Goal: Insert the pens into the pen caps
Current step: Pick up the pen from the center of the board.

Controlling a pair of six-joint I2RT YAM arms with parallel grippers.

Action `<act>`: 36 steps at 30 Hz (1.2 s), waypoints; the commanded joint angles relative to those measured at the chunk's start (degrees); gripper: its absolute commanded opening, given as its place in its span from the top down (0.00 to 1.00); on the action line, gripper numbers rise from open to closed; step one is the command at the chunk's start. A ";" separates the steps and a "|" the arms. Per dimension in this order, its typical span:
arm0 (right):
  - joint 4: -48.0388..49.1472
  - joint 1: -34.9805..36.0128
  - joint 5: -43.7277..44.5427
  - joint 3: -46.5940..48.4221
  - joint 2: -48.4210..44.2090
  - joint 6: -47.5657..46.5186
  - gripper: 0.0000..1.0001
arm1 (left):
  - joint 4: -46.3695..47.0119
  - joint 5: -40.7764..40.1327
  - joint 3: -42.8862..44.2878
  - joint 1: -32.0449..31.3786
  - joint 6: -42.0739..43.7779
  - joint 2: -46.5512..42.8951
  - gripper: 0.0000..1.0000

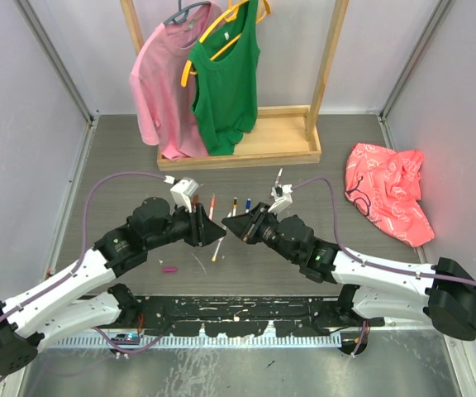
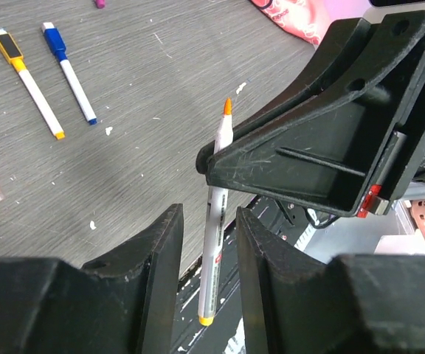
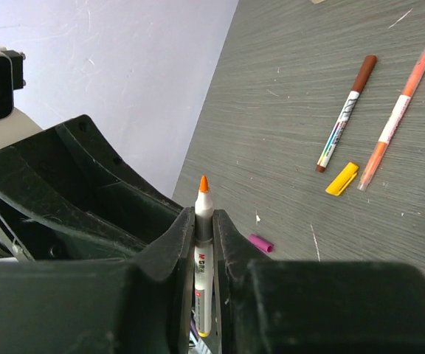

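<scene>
With the right tool (image 3: 203,227) pinching the orange-tipped pen (image 3: 203,209) above the bench (image 2: 139,110) and the left tool (image 2: 206,217) open around its barrel, that lone narrow grip might have let it swivel or drop.

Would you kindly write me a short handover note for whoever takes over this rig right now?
Grippers: left gripper open, its fingers either side of the orange-tipped pen without gripping it; right gripper shut on that pen, tip bare.
On the table: brown pen, orange pen, blue pen, yellow-ended pen, yellow cap, magenta cap.
Done: one pen held off the table.
Left: cap it; both loose caps lie empty.
</scene>
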 commanded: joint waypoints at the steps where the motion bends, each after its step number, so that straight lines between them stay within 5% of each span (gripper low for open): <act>1: 3.51 -0.24 -0.97 2.72 0.45 -0.33 1.00 | 4.33 0.13 2.29 -0.19 -0.53 1.24 0.64; 18: 6.15 -0.32 -0.97 2.69 0.67 0.57 1.00 | 4.63 3.39 -1.26 -0.17 -1.90 1.15 0.67; 28: 6.02 -0.41 -3.26 2.71 1.52 0.59 1.00 | 4.93 2.74 -0.77 -0.16 -2.27 1.47 0.88; 36: 3.78 -0.88 -2.21 2.39 0.68 -0.07 0.71 | -2.27 -0.66 2.31 -0.06 0.59 2.88 1.00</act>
